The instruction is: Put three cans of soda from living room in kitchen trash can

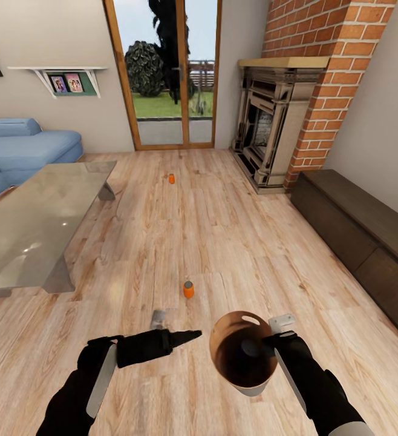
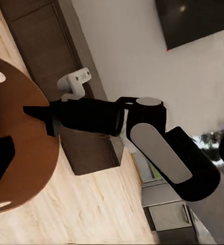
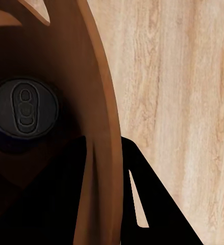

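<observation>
I am in the living room, holding the tash can (image 1: 224, 339) well above the plank floor; it is grey outside and coppery-brown inside. My right gripper (image 1: 265, 346) is shut on its rim, one finger inside the wall and one outside (image 3: 104, 142). One can of soda (image 3: 24, 107) stands inside the bin, grey top up. A second orange can of soda (image 1: 189, 289) stands on the floor just ahead of my hands. A third can of soda (image 1: 171, 178) stands farther off, toward the glass doors. My left gripper (image 1: 190, 333) is open and empty, left of the bin (image 2: 9, 168).
A glass coffee table (image 1: 35, 224) stands at the left with a blue sofa (image 1: 23, 145) behind it. A brick fireplace (image 1: 271, 127) and a long dark low cabinet (image 1: 368, 230) line the right side. Wood-framed glass doors (image 1: 163, 72) close the far wall.
</observation>
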You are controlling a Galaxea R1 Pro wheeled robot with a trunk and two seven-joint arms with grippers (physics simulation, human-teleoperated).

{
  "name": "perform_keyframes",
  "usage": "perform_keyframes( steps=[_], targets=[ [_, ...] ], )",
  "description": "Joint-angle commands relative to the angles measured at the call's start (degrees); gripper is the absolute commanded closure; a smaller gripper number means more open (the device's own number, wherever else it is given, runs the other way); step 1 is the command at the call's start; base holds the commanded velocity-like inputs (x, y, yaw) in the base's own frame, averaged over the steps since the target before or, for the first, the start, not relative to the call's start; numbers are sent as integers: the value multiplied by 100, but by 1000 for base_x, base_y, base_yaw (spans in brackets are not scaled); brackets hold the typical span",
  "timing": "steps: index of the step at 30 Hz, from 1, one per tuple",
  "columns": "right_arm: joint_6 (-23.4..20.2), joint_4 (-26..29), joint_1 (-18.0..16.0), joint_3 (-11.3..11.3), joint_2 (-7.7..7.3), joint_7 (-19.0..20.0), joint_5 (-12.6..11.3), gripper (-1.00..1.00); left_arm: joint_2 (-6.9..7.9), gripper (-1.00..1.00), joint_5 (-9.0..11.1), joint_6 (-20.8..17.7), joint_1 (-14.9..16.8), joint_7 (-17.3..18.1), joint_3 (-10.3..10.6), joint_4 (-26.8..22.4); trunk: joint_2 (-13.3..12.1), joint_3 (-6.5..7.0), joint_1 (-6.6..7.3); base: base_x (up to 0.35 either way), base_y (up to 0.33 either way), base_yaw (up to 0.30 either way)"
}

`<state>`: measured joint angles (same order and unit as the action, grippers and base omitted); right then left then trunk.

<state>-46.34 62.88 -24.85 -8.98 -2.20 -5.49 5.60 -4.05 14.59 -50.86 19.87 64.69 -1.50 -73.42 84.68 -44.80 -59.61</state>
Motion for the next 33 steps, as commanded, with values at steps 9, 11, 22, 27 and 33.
perform_keyframes(
  steps=[9,11,22,27,33],
  targets=[
    [-2,19,-1,1,0,33,-15,100,962,-100,-37,23,-1,2043,-1258,318,0,1,0,0,0,0],
    [-5,36,-2,1,0,40,-15,100,1104,-100,-70,62,-1,2109,-1390,450,0,1,0,0,0,0],
    [-20,207,6,1,3,71,-49,100,1613,-100,-968,1700,-1,-440,-1537,2076,0,1,0,0,0,0],
    [-24,275,6,1,8,76,-64,100,1483,-100,-1017,1816,-1,-1832,-1512,2141,0,1,0,0,0,0],
    [-39,507,6,1,9,70,-68,100,1265,-100,-1030,2387,-1,-3361,-1481,2222,0,1,0,0,0,0]
  ],
)
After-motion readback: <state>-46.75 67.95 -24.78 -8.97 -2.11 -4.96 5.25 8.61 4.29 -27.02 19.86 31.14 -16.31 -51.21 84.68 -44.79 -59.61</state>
